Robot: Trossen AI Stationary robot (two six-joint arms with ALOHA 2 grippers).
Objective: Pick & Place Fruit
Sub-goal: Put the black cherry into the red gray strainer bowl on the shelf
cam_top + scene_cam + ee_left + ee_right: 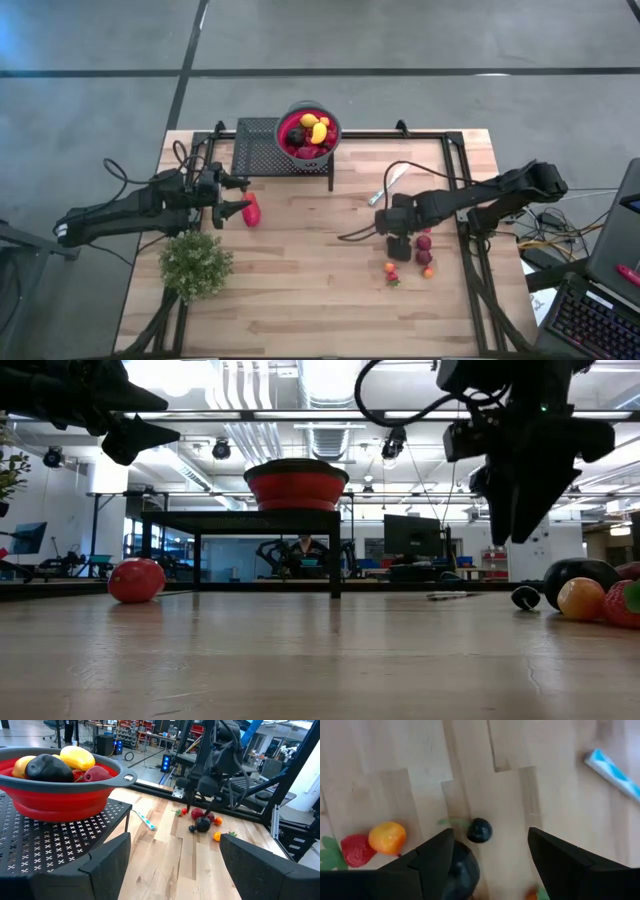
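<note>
Wooden planks make up the counter (pixel 300 290), which fills the middle of the high view. At its upper centre a black mesh stand (pixel 258 146) carries a red bowl (pixel 308 131) with a grey rim, already holding yellow, red and dark fruit (pixel 312 132).

At centre right of that view, the right tool (pixel 399 246) points down over the counter with its fingers apart and nothing between them. Its wrist view shows a small dark berry (pixel 479 830) on the wood between the two fingers, an orange piece (pixel 387 838) and a red strawberry-like piece (pixel 355 849) to the frame's lower left, and a larger dark fruit (pixel 462 870) partly hidden behind one finger. More loose pieces (pixel 424 250) lie just right of this tool, in maroon, red and orange. A silver knife (pixel 388 184) lies above them.

At centre left, the left tool (pixel 232 199) hangs above the counter, fingers spread and empty, with the large red fruit (pixel 252 211) lying just beside its tips. A bushy green plant (pixel 195 265) stands at lower left.
</note>
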